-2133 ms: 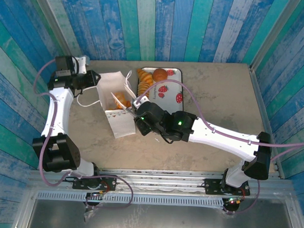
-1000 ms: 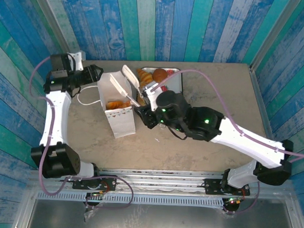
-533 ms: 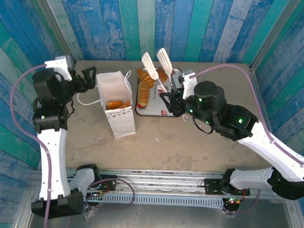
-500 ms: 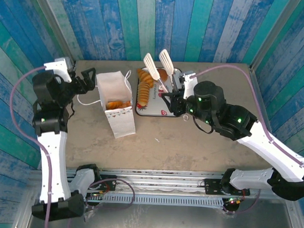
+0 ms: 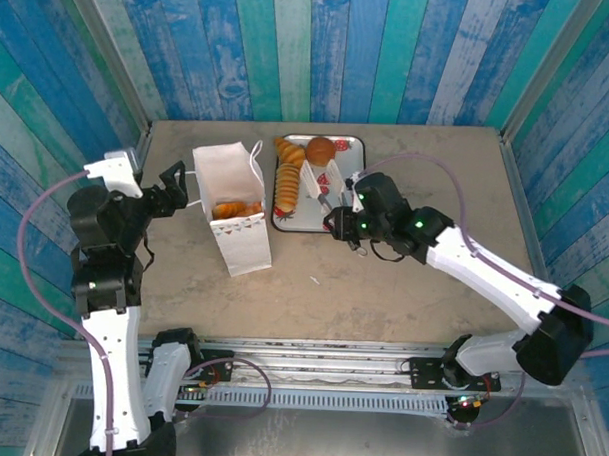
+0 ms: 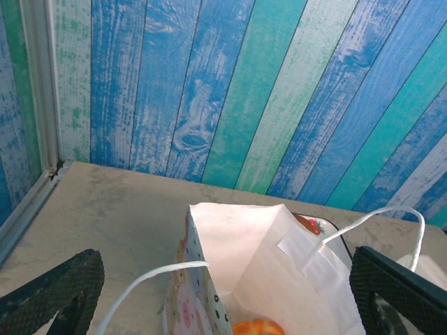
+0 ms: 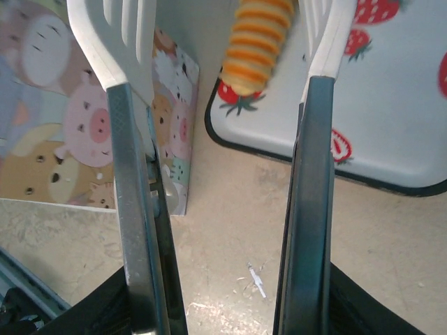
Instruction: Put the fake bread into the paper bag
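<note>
The white paper bag (image 5: 233, 216) stands open left of the strawberry-print tray (image 5: 349, 166). Orange fake bread (image 5: 235, 208) lies inside it, and one piece (image 6: 258, 326) shows at the bottom of the left wrist view. Ridged croissants (image 5: 286, 173) and a round brown bun (image 5: 320, 149) rest on the tray. My right gripper (image 5: 347, 224) holds metal tongs (image 5: 316, 188). Their white tips stand apart over the tray, right of a striped croissant (image 7: 257, 42). My left gripper (image 5: 176, 189) is open, just left of the bag and apart from it, its fingers (image 6: 52, 293) wide of the bag's mouth (image 6: 237, 244).
A white cord handle (image 5: 167, 198) sticks out from the bag's left rim. A small white scrap (image 5: 313, 279) sits on the bare table in front of the tray. Blue plank walls close in the back and sides; a metal rail (image 5: 320, 349) runs along the near edge.
My left gripper opened and drew back from the bag's left edge. My right arm swung the tongs from the bag up over the tray, then lowered them.
</note>
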`<action>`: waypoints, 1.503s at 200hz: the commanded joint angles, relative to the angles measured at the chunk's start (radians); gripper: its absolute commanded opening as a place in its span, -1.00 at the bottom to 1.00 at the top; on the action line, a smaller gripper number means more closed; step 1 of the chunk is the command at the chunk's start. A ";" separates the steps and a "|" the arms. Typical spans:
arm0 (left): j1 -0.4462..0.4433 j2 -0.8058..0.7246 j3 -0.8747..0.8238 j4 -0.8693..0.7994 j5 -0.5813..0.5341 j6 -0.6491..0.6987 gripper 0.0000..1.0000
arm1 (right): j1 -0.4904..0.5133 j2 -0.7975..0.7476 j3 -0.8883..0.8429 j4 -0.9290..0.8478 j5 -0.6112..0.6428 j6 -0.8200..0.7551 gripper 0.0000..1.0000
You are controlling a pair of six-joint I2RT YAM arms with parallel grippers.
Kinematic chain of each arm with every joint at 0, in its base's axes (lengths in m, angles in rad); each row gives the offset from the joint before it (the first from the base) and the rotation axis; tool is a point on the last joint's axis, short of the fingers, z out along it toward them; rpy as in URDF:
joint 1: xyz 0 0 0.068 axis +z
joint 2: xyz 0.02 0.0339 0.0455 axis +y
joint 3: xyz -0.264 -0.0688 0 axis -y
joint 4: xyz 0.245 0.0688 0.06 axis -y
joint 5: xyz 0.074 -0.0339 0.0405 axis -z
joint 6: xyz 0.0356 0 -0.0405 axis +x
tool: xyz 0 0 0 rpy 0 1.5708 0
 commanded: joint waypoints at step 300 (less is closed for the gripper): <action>0.004 -0.040 -0.009 -0.023 -0.152 0.105 0.89 | -0.140 0.556 0.244 0.144 -0.360 0.020 0.17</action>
